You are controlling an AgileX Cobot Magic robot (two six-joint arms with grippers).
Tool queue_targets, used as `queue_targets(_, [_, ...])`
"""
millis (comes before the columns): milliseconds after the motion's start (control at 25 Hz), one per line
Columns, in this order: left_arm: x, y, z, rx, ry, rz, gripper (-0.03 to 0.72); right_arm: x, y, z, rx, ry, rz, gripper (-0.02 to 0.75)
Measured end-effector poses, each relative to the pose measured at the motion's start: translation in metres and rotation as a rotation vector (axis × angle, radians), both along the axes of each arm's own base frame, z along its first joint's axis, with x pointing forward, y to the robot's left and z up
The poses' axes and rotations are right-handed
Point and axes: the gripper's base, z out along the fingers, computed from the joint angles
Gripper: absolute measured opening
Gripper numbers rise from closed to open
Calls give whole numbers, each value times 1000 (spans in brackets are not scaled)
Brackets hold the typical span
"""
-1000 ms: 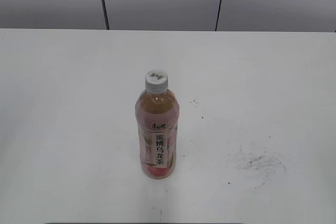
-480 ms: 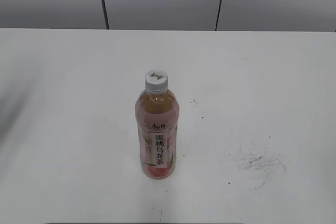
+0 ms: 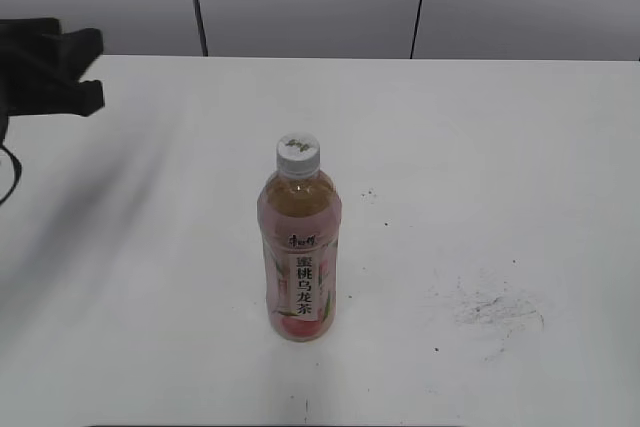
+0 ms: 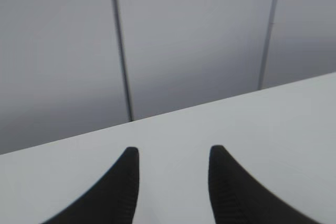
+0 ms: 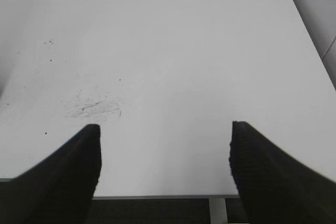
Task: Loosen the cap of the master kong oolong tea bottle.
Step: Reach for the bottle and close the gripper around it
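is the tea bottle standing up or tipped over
Upright: the master kong oolong tea bottle stands on its base on the table, cap on top.

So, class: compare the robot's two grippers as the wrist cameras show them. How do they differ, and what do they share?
The left gripper has its fingers set fairly close, while the right gripper is spread much wider. The left one faces the table's far edge and the grey wall panels; the right one looks down at the tabletop and its scuff mark. Both are open, dark-fingered and empty, with no bottle between them.
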Motion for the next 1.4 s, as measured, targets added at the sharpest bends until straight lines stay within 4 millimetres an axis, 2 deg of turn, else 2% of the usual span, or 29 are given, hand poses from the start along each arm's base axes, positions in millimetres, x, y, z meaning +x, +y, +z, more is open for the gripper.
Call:
queue_targets(160, [-7,-15,2,-61,6,-163,365,0,0,0,-4,0,-3,574])
queue_targets(360, [-17,-29,1,-134,72,-340,587,0,0,0,-4,0,-3,574])
queue_targets(480, [-27,-39,2,-165,99,-488,639,0,0,0,-4,0,-3,574])
queue_targets(720, [-48,-53,2,-131,103,-775,644,0,0,0,-4,0,-3,574])
queue_targets(880, [-56,-56,0,-99,102,-870,581,0,0,0,0,0,0,574])
queue_targets(1120, [-60,-57,-3,-68,124,-916,556,0,0,0,0,0,0,574])
queue_targets(1240, [-57,-57,-4,-93,136,-898,582,0,0,0,-4,0,-3,574])
queue_targets(1400, [-47,-57,-18,-146,194,-859,597,0,0,0,0,0,0,574])
